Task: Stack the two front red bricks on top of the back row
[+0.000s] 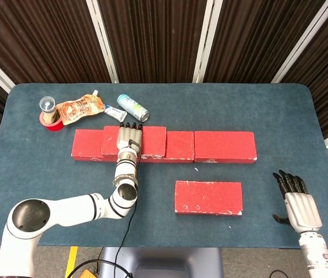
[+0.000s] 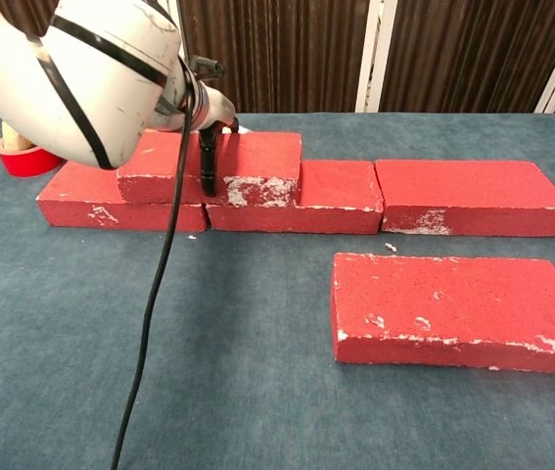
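Three red bricks form the back row: left (image 1: 87, 145), middle (image 1: 180, 146) and right (image 1: 225, 146). A fourth red brick (image 1: 152, 141) (image 2: 257, 162) lies on top, over the seam between the left and middle ones. My left hand (image 1: 129, 139) grips this top brick, fingers hooked over its back edge and thumb (image 2: 206, 164) down its front face. One more red brick (image 1: 208, 197) (image 2: 458, 308) lies alone in front. My right hand (image 1: 297, 204) rests open, fingers straight, near the table's front right edge, well apart from every brick.
At the back left stand a red tape roll (image 1: 50, 122) (image 2: 23, 157) with a small cup on it, an orange pouch (image 1: 80, 108), a small tube (image 1: 115, 113) and a lying can (image 1: 132, 107). My left arm (image 2: 91, 69) fills the chest view's upper left.
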